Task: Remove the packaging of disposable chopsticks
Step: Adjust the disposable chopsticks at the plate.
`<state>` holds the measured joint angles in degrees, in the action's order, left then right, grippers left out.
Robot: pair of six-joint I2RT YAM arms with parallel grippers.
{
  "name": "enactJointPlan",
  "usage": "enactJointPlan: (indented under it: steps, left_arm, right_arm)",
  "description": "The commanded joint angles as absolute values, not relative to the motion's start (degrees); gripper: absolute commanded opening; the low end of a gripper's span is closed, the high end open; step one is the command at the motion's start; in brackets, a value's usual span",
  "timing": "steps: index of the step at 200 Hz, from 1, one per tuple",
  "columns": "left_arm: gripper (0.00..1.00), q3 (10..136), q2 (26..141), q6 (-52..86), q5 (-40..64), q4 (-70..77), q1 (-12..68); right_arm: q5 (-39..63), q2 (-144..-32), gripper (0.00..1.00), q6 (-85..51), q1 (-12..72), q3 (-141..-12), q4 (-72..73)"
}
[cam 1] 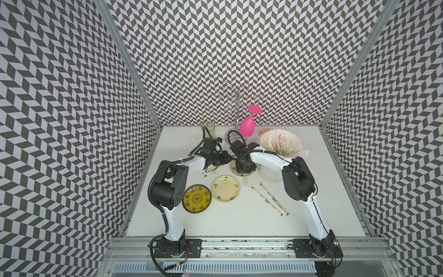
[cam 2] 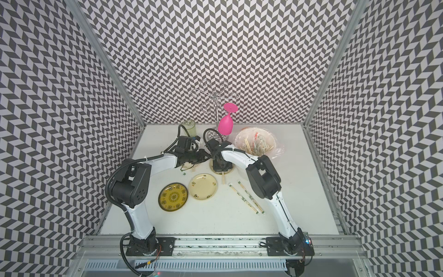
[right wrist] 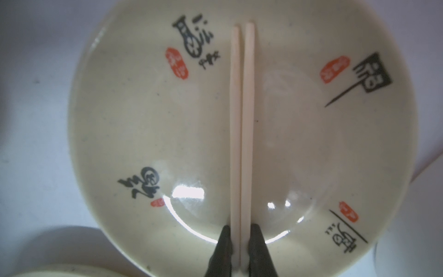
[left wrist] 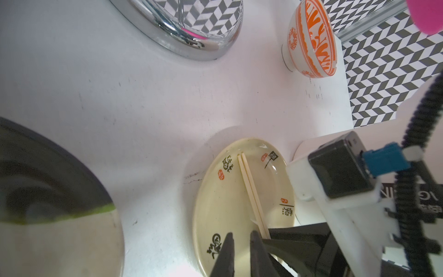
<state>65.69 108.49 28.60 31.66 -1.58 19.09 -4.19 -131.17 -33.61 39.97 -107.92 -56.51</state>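
Observation:
A bare pair of disposable chopsticks point(right wrist: 241, 120) lies across a cream plate point(right wrist: 143, 120) with black calligraphy. My right gripper point(right wrist: 240, 227) is shut on the pair near the plate's rim, and in a top view it point(cam 1: 243, 167) points down over that plate. My left gripper point(left wrist: 241, 233) hovers over the same plate point(left wrist: 220, 203), beside the chopsticks point(left wrist: 249, 184); its jaws stand a little apart with nothing seen between them. Two more pairs in panda-printed packaging point(cam 1: 266, 200) point(cam 2: 250, 197) lie on the table in front of the right arm.
A second cream plate point(cam 1: 225, 188) and a dark yellow plate point(cam 1: 197, 198) sit in front of the left arm. At the back are a bag-lined white bucket point(cam 1: 280, 144), a pink glass point(cam 1: 248, 127) on a wire rack point(cam 1: 236, 100), a greenish glass point(cam 1: 208, 128) and an orange bowl point(left wrist: 311, 40).

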Motion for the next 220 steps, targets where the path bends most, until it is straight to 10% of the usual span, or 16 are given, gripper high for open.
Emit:
enactJointPlan:
  steps: [1, 220]
  left_arm:
    - [0.16, 66.81, 108.99, 29.09, 32.6, -0.63, 19.07]
    - [0.16, 66.88, 109.76, 29.18, 33.14, -0.59, 18.96]
  right_arm:
    - [-4.44, -131.51, 0.08, -34.19, 39.65, -107.6, -56.02]
    - [-6.65, -132.78, 0.08, -33.23, 38.45, -115.03, -57.04]
